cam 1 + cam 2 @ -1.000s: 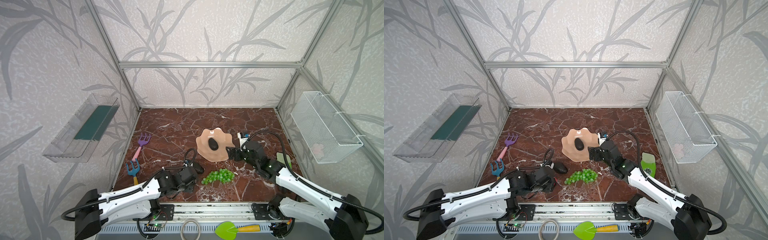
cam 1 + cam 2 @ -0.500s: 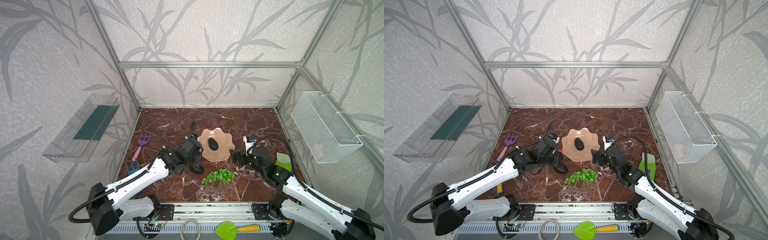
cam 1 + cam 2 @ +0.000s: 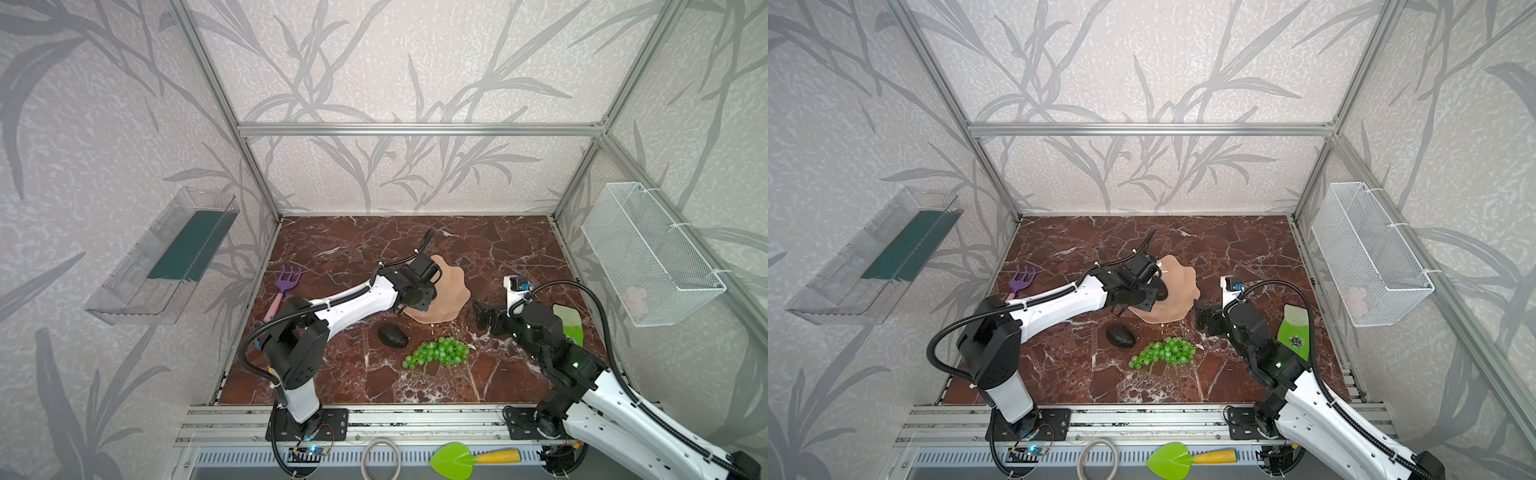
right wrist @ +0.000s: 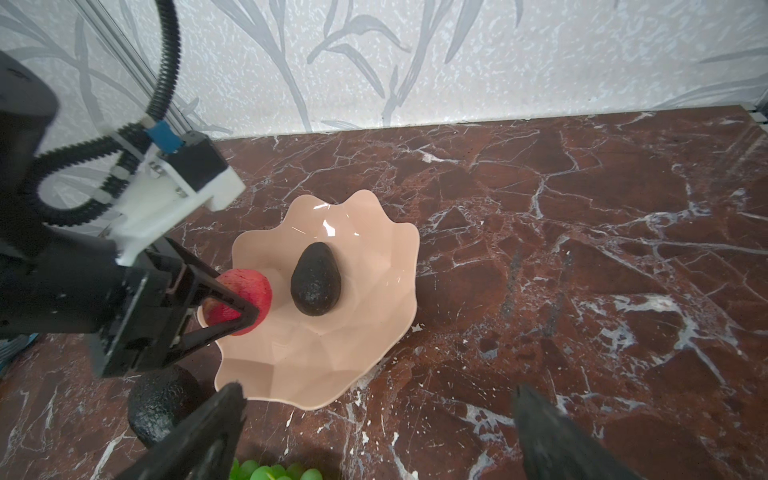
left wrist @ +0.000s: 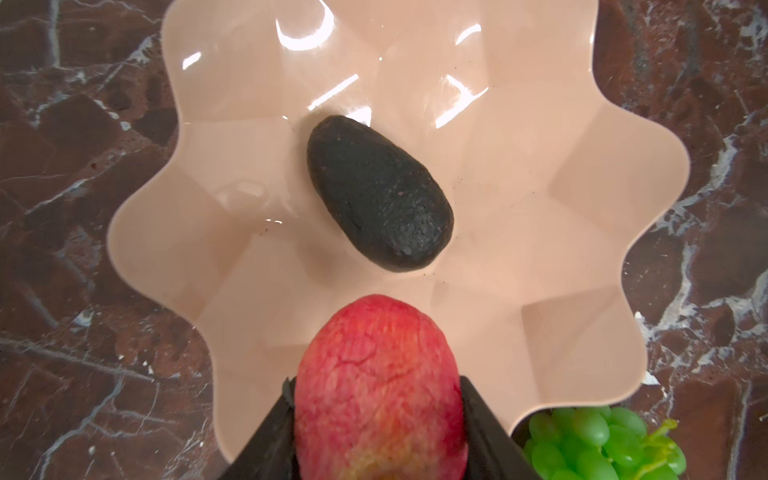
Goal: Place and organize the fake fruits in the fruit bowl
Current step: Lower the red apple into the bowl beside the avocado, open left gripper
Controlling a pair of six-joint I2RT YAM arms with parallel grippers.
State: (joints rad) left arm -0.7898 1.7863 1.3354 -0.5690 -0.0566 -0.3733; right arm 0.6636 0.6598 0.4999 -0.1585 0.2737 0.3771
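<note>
Left arm stretched forward, left pincer [image 5: 378,411] pinching the one red fruit [image 4: 245,286] above the fruit bowl [image 5: 540,208] rim, fruit's long axis along the fingers. Right pincer [image 3: 481,318] spread, low beside the bowl. Avocados, two: bowl avocado [image 5: 378,199], narrow end toward back wall; desk avocado [image 3: 392,336] beside the one grape bunch [image 3: 438,352].

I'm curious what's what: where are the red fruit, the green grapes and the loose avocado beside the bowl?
red fruit [image 5: 378,386]: left wrist view, its middle.
green grapes [image 3: 440,352]: in a top view, the bunch's middle.
loose avocado [image 3: 392,336]: in a top view, its middle.

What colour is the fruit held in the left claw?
The fruit is red with yellowish streaks; best in the left wrist view.
</note>
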